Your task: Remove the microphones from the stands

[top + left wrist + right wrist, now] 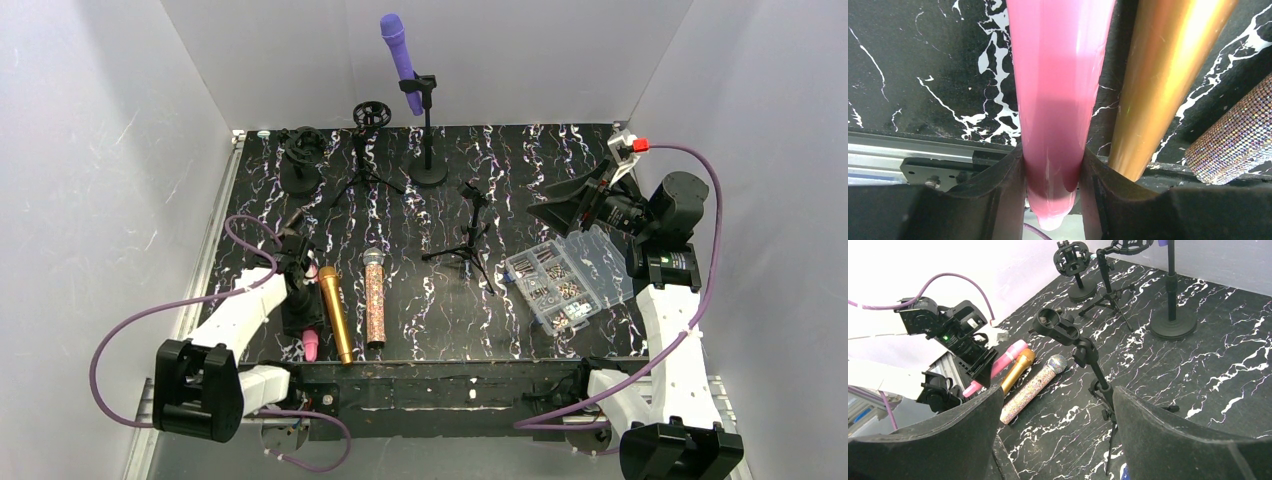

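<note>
A purple microphone [400, 60] sits tilted in the clip of a round-base stand [428, 130] at the back of the mat. My left gripper [298, 300] is at the near left, shut on a pink microphone [1058, 75] whose tail end pokes out past the fingers [998, 185]. The pink microphone [311, 345] lies along the mat beside a gold one; I cannot tell whether it touches the mat. My right gripper [565, 205] hovers open at the right with nothing between its fingers, facing an empty tripod stand [1083, 350].
A gold microphone [335, 315] and a glittery one [375, 300] lie side by side at the near left. The empty tripod stand [470, 235] is mid-mat. A clear parts box [565, 280] sits under the right arm. Two shock-mount stands [303, 160] are at the back left.
</note>
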